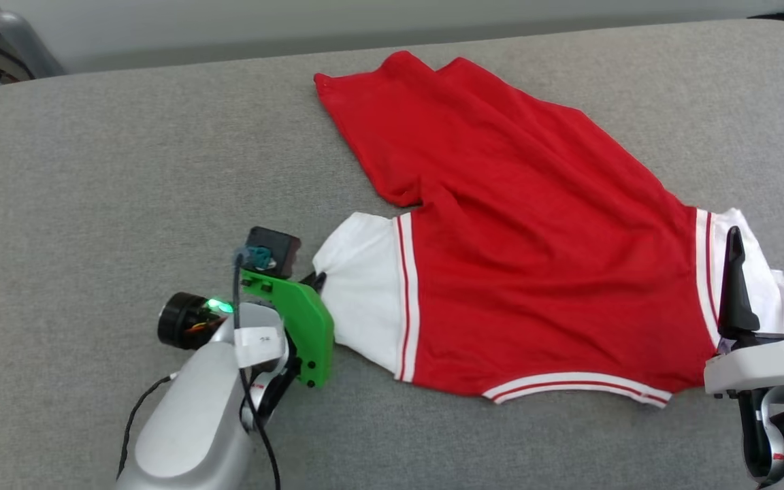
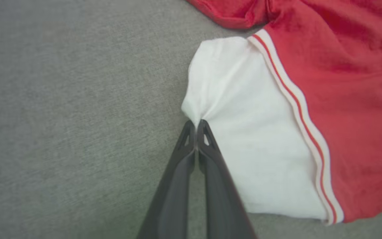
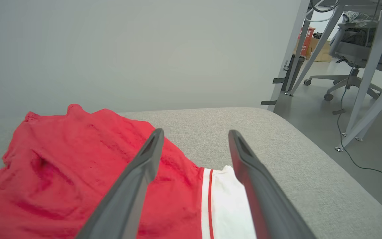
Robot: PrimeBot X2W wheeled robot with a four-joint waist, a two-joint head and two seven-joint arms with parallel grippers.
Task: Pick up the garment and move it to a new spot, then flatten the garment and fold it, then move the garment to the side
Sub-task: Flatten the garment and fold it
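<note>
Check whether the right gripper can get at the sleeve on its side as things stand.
Probably yes. The right gripper is open and points over the white sleeve, which lies on the grey surface with nothing between it and the cloth. A short drop looks enough.

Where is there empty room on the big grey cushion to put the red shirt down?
The biggest bare patch of the grey cushion lies left of the shirt, beyond the left gripper. Another lies past the shirt's far right side. Both white sleeves are crowded: the left gripper pinches one, the open right gripper stands at the other.
</note>
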